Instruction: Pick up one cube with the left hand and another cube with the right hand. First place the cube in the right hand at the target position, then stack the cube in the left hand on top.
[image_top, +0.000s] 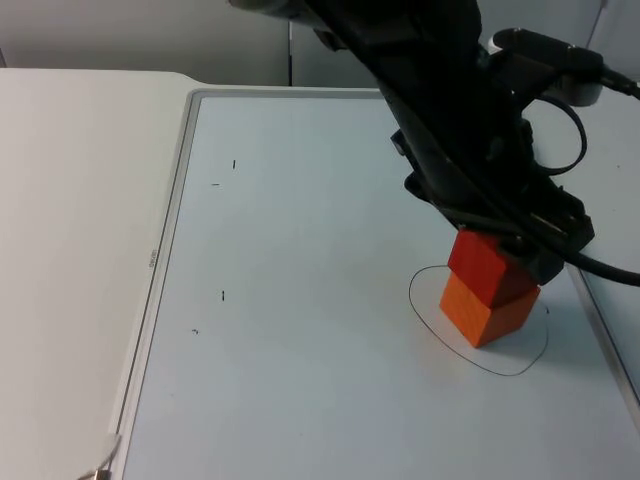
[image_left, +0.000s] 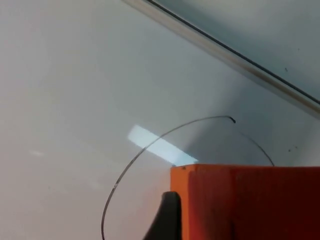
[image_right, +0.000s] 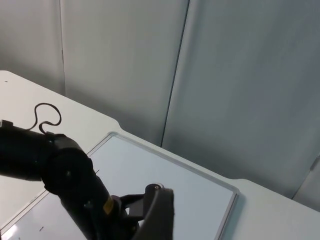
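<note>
Two cubes sit stacked inside the drawn circle (image_top: 480, 318) on the whiteboard (image_top: 300, 300). The orange cube (image_top: 487, 312) rests flat on the board within the circle, toward its far side. The red cube (image_top: 484, 264) lies on top of it, set squarely, its corners nearly in line with those below.

From the top view, the left arm (image_top: 450, 110) reaches across from the upper left and ends right over the stack. The left gripper (image_top: 500, 250) is down at the red cube, its black fingers close against the cube's far and right sides. The fingers stand about one cube-width apart, and the cube sits between them; whether the pads press on it or have just let go I cannot tell from these views. In the left wrist view, an orange-red cube face (image_left: 247, 202) lies directly beside one black fingertip (image_left: 167, 217), with no clear gap between them, and the circle's line curves around on the board behind.

The right arm waits raised, away from the stack. In the right wrist view its gripper (image_right: 155, 215) looks out over the board's far corner toward the grey wall (image_right: 225, 75), with the left arm's forearm and wrist at the lower left. One finger shows; the gripper is partly open.
</note>
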